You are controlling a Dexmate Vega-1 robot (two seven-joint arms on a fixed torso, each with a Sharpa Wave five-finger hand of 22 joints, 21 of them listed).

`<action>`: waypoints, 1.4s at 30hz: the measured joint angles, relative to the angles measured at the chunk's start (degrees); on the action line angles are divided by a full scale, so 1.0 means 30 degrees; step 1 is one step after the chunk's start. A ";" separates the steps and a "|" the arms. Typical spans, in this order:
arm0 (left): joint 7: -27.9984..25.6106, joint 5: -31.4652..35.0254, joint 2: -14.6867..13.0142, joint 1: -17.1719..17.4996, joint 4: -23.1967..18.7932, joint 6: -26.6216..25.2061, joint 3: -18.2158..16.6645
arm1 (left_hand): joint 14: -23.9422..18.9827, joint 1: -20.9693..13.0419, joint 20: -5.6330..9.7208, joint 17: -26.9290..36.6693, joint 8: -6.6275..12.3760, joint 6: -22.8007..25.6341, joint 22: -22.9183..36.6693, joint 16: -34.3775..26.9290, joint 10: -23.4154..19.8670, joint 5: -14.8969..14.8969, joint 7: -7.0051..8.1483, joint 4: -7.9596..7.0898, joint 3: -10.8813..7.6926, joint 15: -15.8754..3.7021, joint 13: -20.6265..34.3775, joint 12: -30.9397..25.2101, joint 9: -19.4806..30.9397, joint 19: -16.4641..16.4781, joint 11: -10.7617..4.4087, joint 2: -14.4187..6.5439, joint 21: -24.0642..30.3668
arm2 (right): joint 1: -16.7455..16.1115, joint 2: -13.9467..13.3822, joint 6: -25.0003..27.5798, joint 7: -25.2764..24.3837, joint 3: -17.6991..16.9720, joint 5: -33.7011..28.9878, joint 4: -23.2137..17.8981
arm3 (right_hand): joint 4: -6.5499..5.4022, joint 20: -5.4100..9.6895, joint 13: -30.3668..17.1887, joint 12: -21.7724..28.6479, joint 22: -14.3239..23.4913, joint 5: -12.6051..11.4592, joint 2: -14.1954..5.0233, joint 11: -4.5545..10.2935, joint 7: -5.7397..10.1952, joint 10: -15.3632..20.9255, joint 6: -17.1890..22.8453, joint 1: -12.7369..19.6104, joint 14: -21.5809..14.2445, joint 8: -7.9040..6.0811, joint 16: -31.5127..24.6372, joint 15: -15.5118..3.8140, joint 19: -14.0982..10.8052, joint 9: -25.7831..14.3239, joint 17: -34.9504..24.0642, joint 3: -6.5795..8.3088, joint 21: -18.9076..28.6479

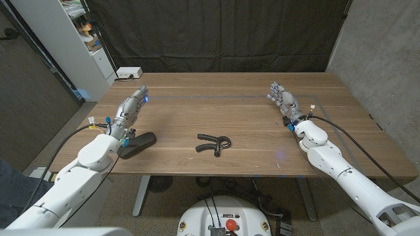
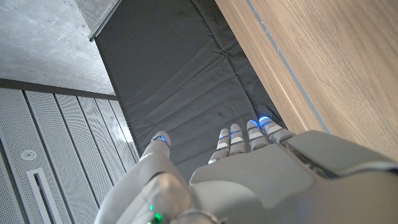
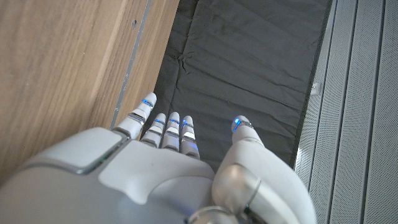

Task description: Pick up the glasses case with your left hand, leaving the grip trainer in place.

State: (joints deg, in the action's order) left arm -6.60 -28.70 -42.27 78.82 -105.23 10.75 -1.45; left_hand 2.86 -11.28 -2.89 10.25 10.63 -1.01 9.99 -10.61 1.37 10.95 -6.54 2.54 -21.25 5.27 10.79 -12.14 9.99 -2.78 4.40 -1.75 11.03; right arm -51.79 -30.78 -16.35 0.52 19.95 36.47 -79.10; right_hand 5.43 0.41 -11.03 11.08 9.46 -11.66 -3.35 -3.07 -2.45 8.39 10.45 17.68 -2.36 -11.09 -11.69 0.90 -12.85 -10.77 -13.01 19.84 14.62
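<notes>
Nothing is done yet: the case [image 1: 137, 144] lies on the surface [image 1: 230, 118] beside the left forearm, ungrasped, while the left robot hand [image 1: 133, 104] hovers empty, fingers extended, and the trainer [image 1: 214, 144] sits mid-surface.

The table [image 1: 249, 118] is smooth matt wood, the glasses case [image 1: 139, 144] matt black, the backdrop [image 1: 216, 33] creased dark cloth.

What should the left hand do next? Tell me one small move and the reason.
Probably draw the left hand back and down toward the glasses case: the hand is open, holding nothing, out beyond the case, which lies by its forearm. The grip trainer lies apart, mid-table.
</notes>
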 measured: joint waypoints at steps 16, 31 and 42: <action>-0.0213 0.0910 0.0256 0.0949 -0.1045 -0.0933 -0.1165 | 0.0000 0.0000 0.0000 0.0000 0.0000 0.0171 0.0000 0.0000 -0.0207 0.0000 0.0037 -0.0001 0.0000 0.0000 0.0000 0.0000 0.0000 0.0000 0.0000 0.0000 0.0000 | -0.0001 -0.0011 -0.0133 0.0030 -0.0087 0.0081 0.0088 | 0.0000 -0.0069 0.0000 0.0000 -0.0001 0.0000 -0.0099 0.0000 -0.0001 0.0000 -0.0001 0.0100 0.0000 0.0000 0.0000 0.0000 -0.0069 0.0001 0.0078 0.0001 -0.0147; -0.0037 0.1457 0.0605 0.1671 -0.1881 -0.1821 -0.2182 | -0.0191 0.0001 0.0001 0.0000 0.0000 0.0170 0.0000 0.0000 -0.0206 0.0001 0.0037 0.0084 -0.0074 -0.0017 0.0000 0.0000 0.0000 0.0000 -0.0001 0.0000 0.0000 | 0.0126 -0.0165 -0.0247 0.0279 -0.0163 0.0081 0.0257 | 0.0056 0.0036 0.0000 0.0000 0.0000 0.0000 -0.0099 0.0001 -0.0002 0.0000 -0.0002 0.0100 -0.0001 0.0000 -0.0146 0.0000 -0.0173 0.0001 0.0076 -0.0055 -0.0219; 0.0124 0.1974 0.0868 0.2175 -0.2487 -0.2262 -0.2863 | -0.0190 0.0001 0.0001 0.0000 0.0000 0.0169 0.0000 0.0000 -0.0206 0.0001 0.0037 0.0141 -0.0016 -0.0017 -0.0001 0.0000 0.0000 -0.0001 -0.0001 0.0000 0.0000 | 0.0235 -0.0175 -0.0318 0.0323 -0.0193 0.0068 0.0405 | 0.0055 -0.0034 0.0000 0.0000 0.0000 0.0000 -0.0099 0.0001 -0.0002 0.0000 -0.0002 0.0099 0.0000 0.0000 -0.0146 0.0000 -0.0240 0.0000 0.0075 -0.0054 -0.0220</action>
State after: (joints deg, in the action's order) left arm -6.23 -22.78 -39.66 85.34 -112.69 3.96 -10.04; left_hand 2.29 -11.28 -2.89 10.25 10.63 -0.50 9.99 -10.61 0.75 10.96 -6.43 2.96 -21.29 5.22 10.79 -12.14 10.00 -2.78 4.40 -1.75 11.03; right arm -51.08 -31.30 -17.31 1.49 19.37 36.68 -77.89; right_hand 5.60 0.31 -11.04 11.08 9.46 -11.66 -3.64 -3.07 -2.45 8.39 10.45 17.97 -2.36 -11.09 -12.13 0.90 -13.57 -10.77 -12.78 19.67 13.96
